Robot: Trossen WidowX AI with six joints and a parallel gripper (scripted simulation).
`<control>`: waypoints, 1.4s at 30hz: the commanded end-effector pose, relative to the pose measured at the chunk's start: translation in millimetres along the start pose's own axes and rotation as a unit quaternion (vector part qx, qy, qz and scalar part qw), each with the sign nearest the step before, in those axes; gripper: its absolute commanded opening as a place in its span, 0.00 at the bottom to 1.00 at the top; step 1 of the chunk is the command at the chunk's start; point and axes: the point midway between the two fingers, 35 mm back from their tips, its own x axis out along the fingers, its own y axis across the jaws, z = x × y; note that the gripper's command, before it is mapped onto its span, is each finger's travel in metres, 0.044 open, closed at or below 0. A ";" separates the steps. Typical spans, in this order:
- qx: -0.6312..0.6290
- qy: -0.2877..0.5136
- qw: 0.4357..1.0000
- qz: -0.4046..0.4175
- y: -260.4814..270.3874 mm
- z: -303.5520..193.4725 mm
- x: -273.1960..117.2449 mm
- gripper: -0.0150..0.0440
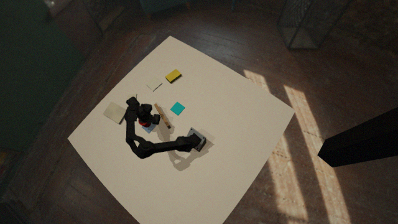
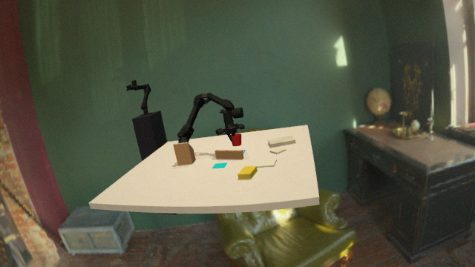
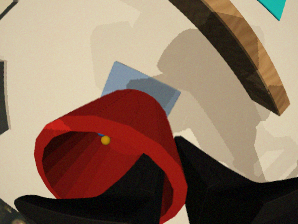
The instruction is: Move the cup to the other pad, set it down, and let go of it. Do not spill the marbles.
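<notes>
walls (image 2: pixel 260 55): green | floor (image 1: pixel 311 93): dark wood, sunlit | armchair (image 2: pixel 289 237): olive
</notes>
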 end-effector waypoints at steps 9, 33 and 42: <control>-0.004 -0.001 1.000 0.001 0.2 1.2 -30.4 0.25; -0.002 -0.001 1.000 0.002 -11.2 12.5 -29.0 0.25; -0.003 -0.002 1.000 0.000 -29.5 30.3 -32.3 0.25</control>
